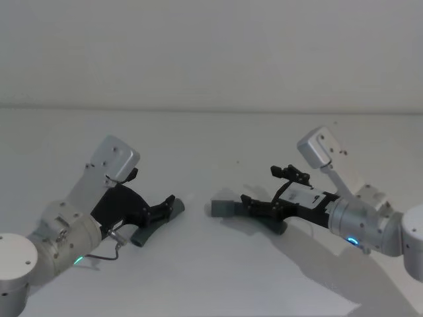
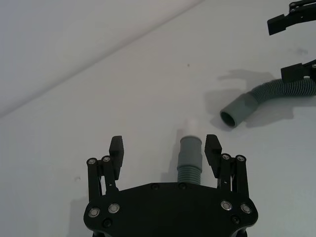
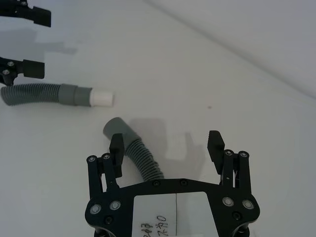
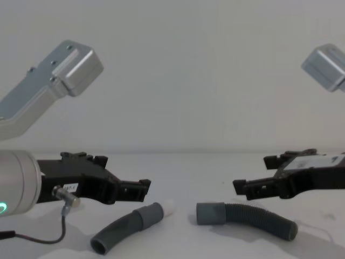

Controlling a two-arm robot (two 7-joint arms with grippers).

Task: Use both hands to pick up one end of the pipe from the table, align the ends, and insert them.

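Chest view: two pipes (image 4: pixel 129 226) (image 4: pixel 253 218), two hands (image 4: pixel 125 174) (image 4: pixel 251 174)

Left hand (image 2: pixel 164 144) seemingly hides pipe (image 2: pixel 190 160) tail.

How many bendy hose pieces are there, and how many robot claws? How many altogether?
Hose pieces: 2 (white-tipped hose piece, plain hose piece)
Grippers: 2 (left gripper, right gripper), both open
Total: 4
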